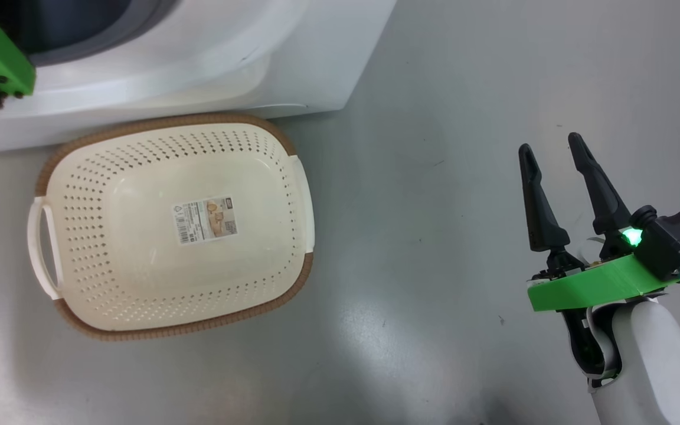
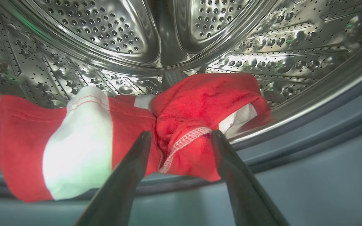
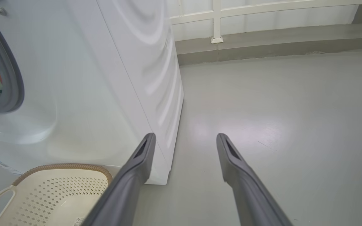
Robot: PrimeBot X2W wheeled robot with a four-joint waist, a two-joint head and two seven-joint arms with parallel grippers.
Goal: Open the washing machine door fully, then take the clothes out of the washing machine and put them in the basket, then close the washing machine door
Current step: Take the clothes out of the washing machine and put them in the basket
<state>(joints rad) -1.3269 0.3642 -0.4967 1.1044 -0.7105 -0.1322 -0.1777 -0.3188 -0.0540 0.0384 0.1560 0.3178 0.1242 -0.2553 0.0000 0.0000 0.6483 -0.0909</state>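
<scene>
Two long dark fingers of the left gripper stand wide apart inside the perforated steel drum of the big white washing machine. A fold of the bright red and white soft clothes is between their tips and is not pinched. These clothes lie at the drum's front edge. The right gripper, also wide and holding nothing, hangs over the grey floor. It is well apart from the small cream-white perforated plastic basket, which is just before the machine.

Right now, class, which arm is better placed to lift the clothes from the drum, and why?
The left. The left arm's fingers stand open around part of the clothes inside the drum. The right arm's fingers point over the floor beside the basket, outside the washing machine.
</scene>
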